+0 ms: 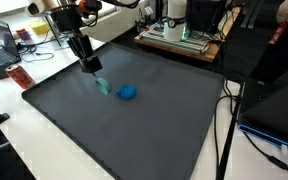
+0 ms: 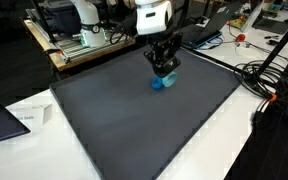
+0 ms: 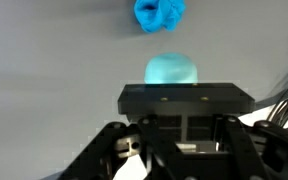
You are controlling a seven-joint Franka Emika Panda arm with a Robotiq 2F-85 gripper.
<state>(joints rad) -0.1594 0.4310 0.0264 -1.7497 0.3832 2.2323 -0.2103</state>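
In an exterior view the gripper [image 1: 95, 73] hung over a dark grey mat [image 1: 134, 135], its fingers drawn in on a pale cyan object [image 1: 102, 86] that stuck out just below the fingertips. Whether the object's lower end was in contact with the mat could not be made out. A crumpled blue lump [image 1: 128, 93] lay on the mat near the gripper, a little beyond the cyan object and apart from it. The mat rested on a white table [image 1: 24, 140].

In an exterior view from the opposite side, the gripper [image 2: 164, 68] stood nearly upright over the far part of the mat [image 2: 134, 125]. The pale cyan object [image 2: 157, 85] showed right under the fingertips. The deeper blue of the lump [image 2: 169, 74] sat close against it, and here it was unclear whether the two touched.

In the wrist view the gripper's black body [image 3: 184, 100] filled the lower half and hid the fingertips. The pale cyan object [image 3: 171, 70] rose as a rounded dome directly ahead of it, centred between the jaws and gripped there. The crumpled blue lump [image 3: 159, 13] lay farther ahead, with bare mat between the two.
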